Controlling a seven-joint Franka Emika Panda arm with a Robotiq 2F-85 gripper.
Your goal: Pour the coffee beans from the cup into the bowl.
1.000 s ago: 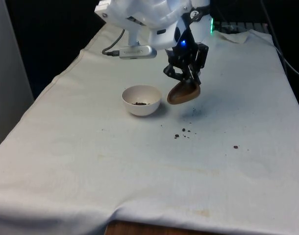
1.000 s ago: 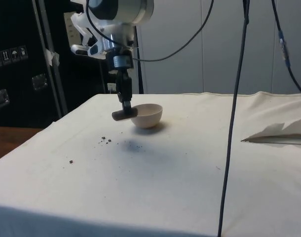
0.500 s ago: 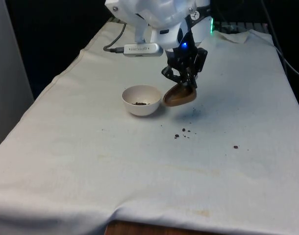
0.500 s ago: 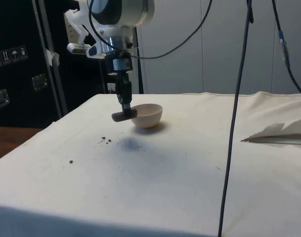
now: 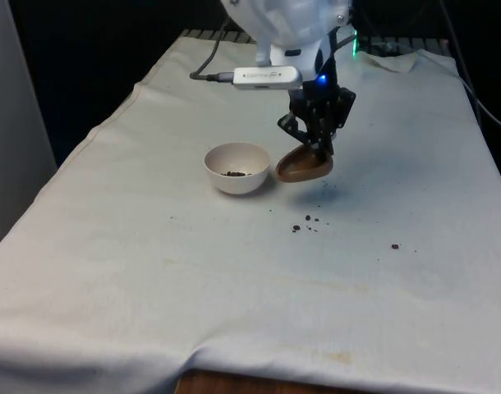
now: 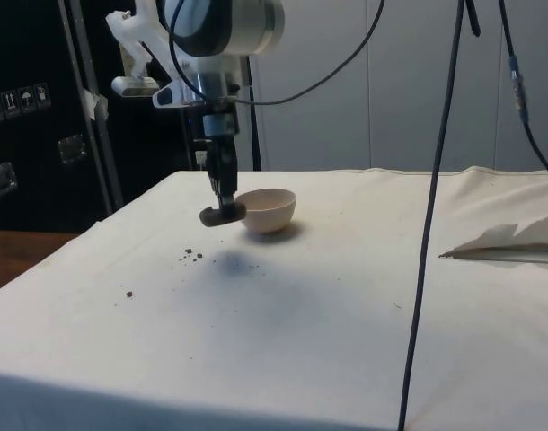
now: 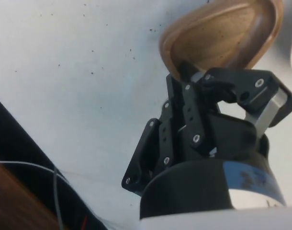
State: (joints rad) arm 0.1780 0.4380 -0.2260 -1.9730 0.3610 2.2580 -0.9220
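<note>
My black gripper (image 5: 316, 148) is shut on the rim of a brown wooden cup (image 5: 304, 165), holding it tilted just above the cloth. The cup sits close beside the white bowl (image 5: 236, 167), on the front view's right of it. A few dark coffee beans lie in the bowl's bottom. In the side view the gripper (image 6: 224, 202) hangs straight down with the cup (image 6: 222, 215) in front of the bowl (image 6: 269, 209). In the wrist view the cup (image 7: 221, 33) looks hollow and bare inside, pinched at its rim by the gripper (image 7: 196, 74).
Several spilled beans (image 5: 306, 222) lie on the cloth near the cup, and one more bean (image 5: 394, 245) lies farther toward the front view's right. Dark specks dust the cloth under the cup. A folded cloth edge (image 6: 512, 242) and hanging cables (image 6: 427, 215) show in the side view.
The arm's upper part has swung toward the front view's right and the wrist has turned. The cup has stayed beside the bowl, dropping slightly and shifting a little.
</note>
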